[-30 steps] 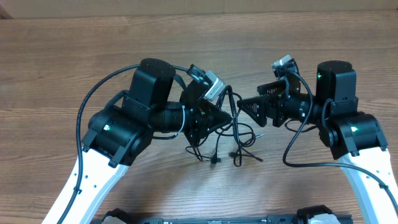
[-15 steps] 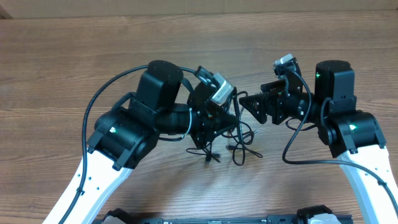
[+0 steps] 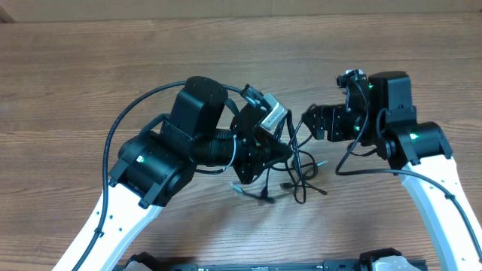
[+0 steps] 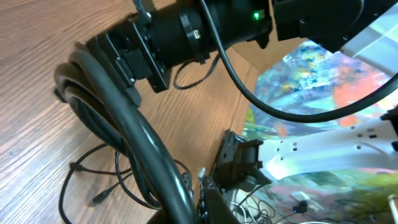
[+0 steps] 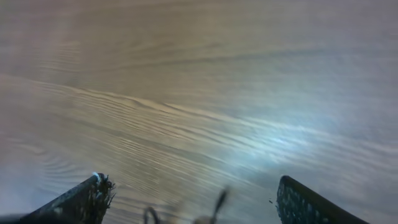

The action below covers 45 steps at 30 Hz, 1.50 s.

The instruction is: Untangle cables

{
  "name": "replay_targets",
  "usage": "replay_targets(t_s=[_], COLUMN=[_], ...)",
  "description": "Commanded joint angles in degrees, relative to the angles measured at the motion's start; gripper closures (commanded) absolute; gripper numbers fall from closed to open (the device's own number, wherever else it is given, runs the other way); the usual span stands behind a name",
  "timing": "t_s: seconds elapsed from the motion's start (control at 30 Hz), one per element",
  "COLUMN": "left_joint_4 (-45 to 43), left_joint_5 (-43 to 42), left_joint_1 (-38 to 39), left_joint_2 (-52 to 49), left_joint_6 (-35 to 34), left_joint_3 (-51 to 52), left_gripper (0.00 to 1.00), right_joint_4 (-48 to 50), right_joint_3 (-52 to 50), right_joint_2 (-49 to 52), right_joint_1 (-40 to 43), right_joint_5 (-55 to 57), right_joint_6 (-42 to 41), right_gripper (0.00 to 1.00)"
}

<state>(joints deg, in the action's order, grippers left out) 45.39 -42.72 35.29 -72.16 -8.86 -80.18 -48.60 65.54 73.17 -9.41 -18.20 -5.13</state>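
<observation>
Cables [image 3: 299,179]: thin black tangle, with loose loops and plug ends [image 3: 265,197] lying on the near part of the wooden tabletop [image 3: 90,75] and strands rising between the grippers. Left gripper [image 3: 285,150]: jaws closed on those raised strands (the contact itself is hard to make out). Right gripper [image 3: 307,123]: just beyond, beside the tangle, jaws spread wide and holding nothing.

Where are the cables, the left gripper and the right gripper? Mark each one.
cables [image 3: 297,177], overhead view, middle of the black tangle.
left gripper [image 3: 289,152], overhead view, at its shut fingertips.
right gripper [image 5: 191,183], right wrist view, midway between its open fingertips.
</observation>
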Motion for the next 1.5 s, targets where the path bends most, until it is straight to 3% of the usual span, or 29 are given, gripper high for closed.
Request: replay_targets(t_s=[0.0,0.23,0.6,1.17,1.47], left_joint_4=[0.07,0.90,7.34,10.91,14.21], left_joint_5=[3.78,9.88,24.48,37.33,49.59], left_joint_1=[0.20,-2.86,-8.35,-8.76,-8.76], left_joint_2=[1.68,7.82,17.16,18.67,18.67], left_joint_6=[0.37,2.03,2.67,2.40,-6.27], left_joint_3=[-0.61,-0.61,-0.61,-0.61,-0.61], left_gripper=[0.96,0.96,0.96,0.96,0.96], right_joint_4=[-2.54,-8.87,-8.24,-7.48,-7.72], right_joint_3=[0.81,0.72,0.31,0.31,0.31], right_joint_2=[1.29,2.86,3.37,3.37,3.37], right_joint_1=[0.17,0.17,0.17,0.17,0.17], right_joint_5=[8.61,13.66,13.68,17.05,17.07], right_joint_6=[-1.09,-1.07,-1.09,-2.60,-2.60], right_gripper=[0.17,0.16,0.09,0.00,0.00])
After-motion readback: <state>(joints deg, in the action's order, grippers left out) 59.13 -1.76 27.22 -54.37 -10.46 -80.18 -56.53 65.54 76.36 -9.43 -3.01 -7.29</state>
